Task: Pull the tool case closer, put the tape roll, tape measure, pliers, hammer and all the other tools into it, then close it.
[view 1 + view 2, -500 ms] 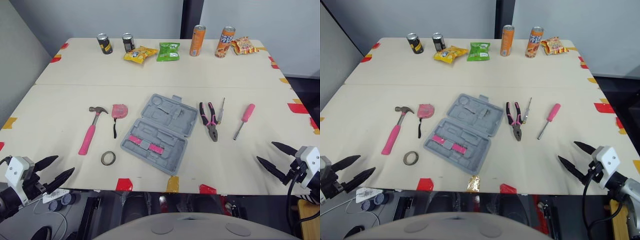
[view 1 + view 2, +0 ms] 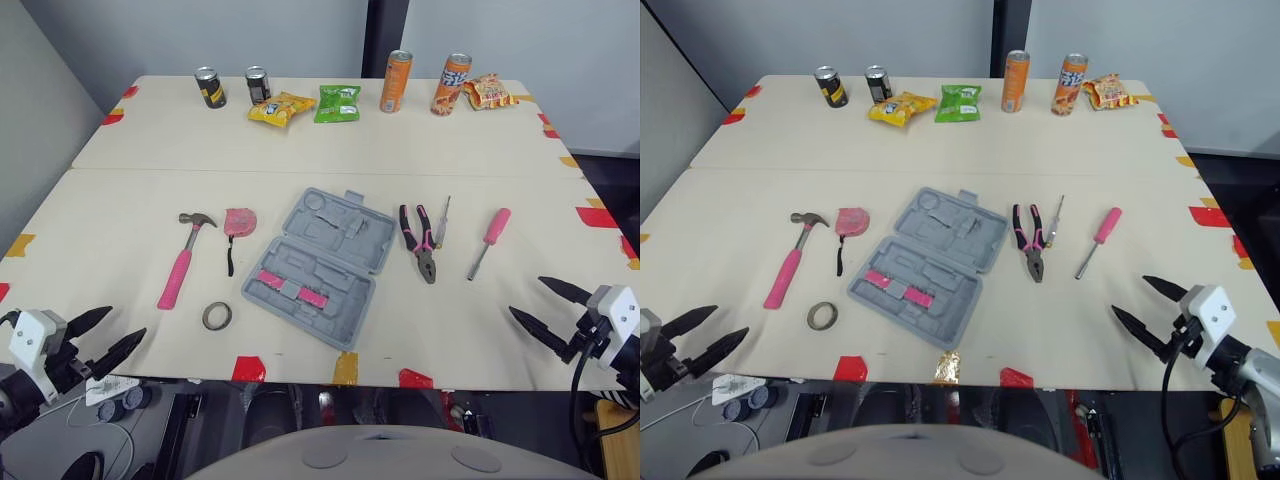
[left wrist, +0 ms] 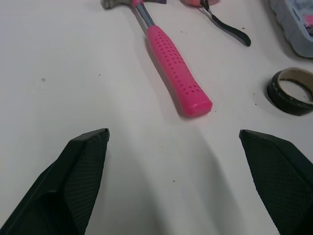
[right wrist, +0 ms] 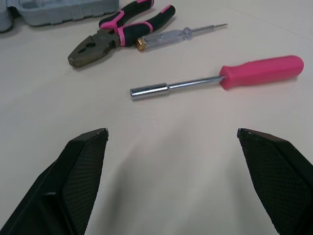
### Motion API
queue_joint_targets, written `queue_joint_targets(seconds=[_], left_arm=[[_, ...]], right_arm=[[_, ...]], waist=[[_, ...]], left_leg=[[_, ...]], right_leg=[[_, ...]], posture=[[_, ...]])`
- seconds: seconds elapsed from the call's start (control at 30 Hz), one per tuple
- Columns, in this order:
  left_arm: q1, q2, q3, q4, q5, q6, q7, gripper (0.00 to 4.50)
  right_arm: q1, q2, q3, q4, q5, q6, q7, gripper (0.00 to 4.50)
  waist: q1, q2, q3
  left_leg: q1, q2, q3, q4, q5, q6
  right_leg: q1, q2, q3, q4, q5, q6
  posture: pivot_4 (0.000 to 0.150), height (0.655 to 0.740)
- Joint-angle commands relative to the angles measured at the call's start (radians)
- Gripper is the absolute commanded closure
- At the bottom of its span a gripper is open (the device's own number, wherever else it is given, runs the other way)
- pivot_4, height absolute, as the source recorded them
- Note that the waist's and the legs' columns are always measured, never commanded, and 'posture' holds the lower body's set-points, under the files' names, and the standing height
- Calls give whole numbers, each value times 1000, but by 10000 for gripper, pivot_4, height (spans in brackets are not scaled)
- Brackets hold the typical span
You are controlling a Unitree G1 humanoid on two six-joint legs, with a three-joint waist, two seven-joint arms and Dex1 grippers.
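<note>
The grey tool case (image 2: 320, 264) lies open in the middle of the table. To its left lie the pink-handled hammer (image 2: 181, 262), the pink tape measure (image 2: 238, 222) and the tape roll (image 2: 217, 316). On the case's right are the pliers (image 2: 420, 241), a thin tester screwdriver (image 2: 442, 208) and a pink-handled driver (image 2: 489, 239). My left gripper (image 2: 104, 338) hovers open at the near left edge, short of the hammer (image 3: 172, 63) and roll (image 3: 291, 90). My right gripper (image 2: 548, 313) is open at the near right edge, short of the driver (image 4: 230, 77).
Cans (image 2: 395, 81) and snack packets (image 2: 337, 102) line the far edge of the table. Red and yellow tape marks (image 2: 249, 369) dot the table's edges. A seam crosses the tabletop beyond the tools.
Both grippers have barely moved near the table's front edge. The tools and case lie as before.
</note>
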Motion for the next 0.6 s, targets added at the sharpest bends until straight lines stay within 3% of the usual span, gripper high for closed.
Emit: queue_joint_targets(seconds=[0.03, 0.3, 0.57, 0.6], left_arm=[[-39, 29, 28, 16, -24, -1, -2, 0], [-175, 72, -59, 6, 24, 33, 1, 0], [-436, 47, -291, -74, 94, 141, 35, 0], [-473, 45, -326, -83, 95, 182, 30, 0]], right_arm=[[9, -1, -1, -76, 32, 37, 5, 232], [8, 14, 84, -237, 16, 126, -18, 232], [-66, 36, 246, -345, -62, 228, -90, 232], [-80, 47, 262, -364, -57, 249, -104, 2659]], waist=[[1, 0, 0], [8, 0, -1], [16, 0, -1], [16, 0, -1]], left_leg=[[0, 0, 0, 0, 0, 0], [0, 0, -1, 1, 0, 0], [-1, -3, -3, 3, 0, 0], [0, -4, -3, 2, 1, 0]], right_leg=[[0, 0, 0, 0, 0, 0], [0, 0, -1, 2, 0, 0], [-6, -2, 0, 11, 2, 3], [-7, -2, 1, 12, 2, 4]], posture=[[1500, 7400], [1500, 7400], [1500, 7400], [1500, 7400]])
